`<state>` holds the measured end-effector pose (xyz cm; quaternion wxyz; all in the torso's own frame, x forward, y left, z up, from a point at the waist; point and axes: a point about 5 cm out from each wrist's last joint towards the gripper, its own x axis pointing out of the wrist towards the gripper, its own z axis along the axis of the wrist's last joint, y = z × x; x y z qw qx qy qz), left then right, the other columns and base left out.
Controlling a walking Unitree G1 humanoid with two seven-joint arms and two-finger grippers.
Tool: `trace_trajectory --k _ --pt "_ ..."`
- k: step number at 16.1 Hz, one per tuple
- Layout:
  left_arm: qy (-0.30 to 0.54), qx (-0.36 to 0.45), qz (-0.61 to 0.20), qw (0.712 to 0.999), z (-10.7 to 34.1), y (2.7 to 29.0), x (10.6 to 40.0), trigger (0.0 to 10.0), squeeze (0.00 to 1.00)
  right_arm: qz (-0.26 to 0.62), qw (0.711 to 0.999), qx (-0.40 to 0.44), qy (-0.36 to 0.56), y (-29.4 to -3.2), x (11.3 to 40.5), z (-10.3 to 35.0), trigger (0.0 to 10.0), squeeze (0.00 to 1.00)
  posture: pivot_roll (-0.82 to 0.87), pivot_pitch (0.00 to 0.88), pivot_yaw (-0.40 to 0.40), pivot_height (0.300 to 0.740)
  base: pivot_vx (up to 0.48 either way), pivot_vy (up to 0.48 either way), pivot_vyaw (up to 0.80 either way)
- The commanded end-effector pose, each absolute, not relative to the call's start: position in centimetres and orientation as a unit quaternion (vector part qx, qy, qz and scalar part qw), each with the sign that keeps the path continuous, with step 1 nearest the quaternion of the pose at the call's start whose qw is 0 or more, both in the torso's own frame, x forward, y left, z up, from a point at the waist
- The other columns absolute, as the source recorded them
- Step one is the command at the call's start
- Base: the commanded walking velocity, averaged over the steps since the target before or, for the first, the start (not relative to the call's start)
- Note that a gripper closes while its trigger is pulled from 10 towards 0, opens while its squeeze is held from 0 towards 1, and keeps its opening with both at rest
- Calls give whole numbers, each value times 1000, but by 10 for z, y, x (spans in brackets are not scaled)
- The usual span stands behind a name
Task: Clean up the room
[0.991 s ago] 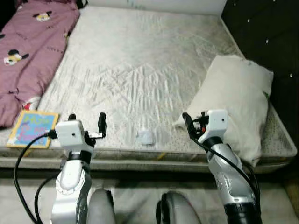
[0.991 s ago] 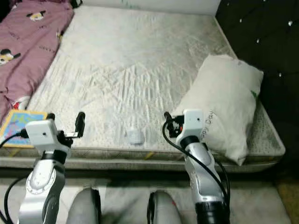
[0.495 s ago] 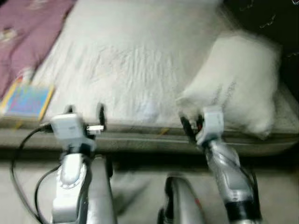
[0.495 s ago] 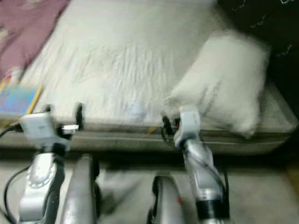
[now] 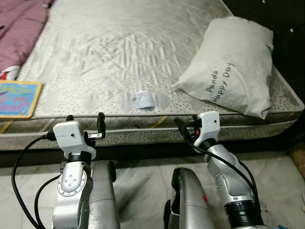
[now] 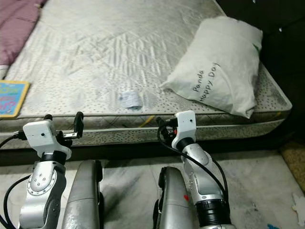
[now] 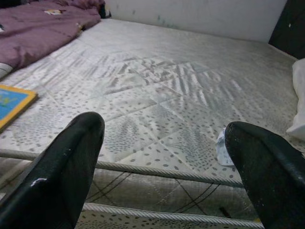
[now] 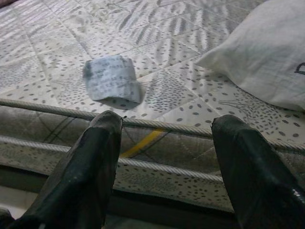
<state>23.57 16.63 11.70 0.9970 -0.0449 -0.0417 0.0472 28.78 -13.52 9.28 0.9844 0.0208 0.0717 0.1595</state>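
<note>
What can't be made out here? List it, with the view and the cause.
- Book: cut off by the left edge in both eye views, so its title is incomplete.
- Purple blanket: mostly beyond the frame's top-left corner.
- Scrap of paper on the mattress: its print is too small and faint to read in the right wrist view.
- Pillow: its underside is hidden by its own bulk.

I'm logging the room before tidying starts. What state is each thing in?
Left gripper: open, empty, held short of the bed edge.
Right gripper: open, empty, pointing toward the paper.
Crumpled paper: lying loose on the mattress near its front edge.
Pillow: lying on the mattress, lettering up.
Book: closed, flat.
Purple blanket: bunched up.
</note>
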Motion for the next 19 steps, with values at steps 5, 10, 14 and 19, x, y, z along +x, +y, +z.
trace_trajectory --k 5,10,14,19 --pt "-54 -49 33 997 120 162 235 10000 0 178 982 23 67 -132 289 94 10000 0 -16 156 -71 551 49 0 0" --pt "-54 -50 30 997 121 162 236 10000 0 187 980 16 62 -130 289 95 10000 0 -17 166 -71 551 259 0 640" --pt "-54 -50 26 997 121 161 236 10000 0 183 981 20 66 -131 289 93 10000 0 -18 168 -71 551 258 0 0" --pt "-48 -51 24 997 120 160 238 10000 0 180 981 21 70 -131 291 92 10000 0 -18 170 -70 551 214 0 0"
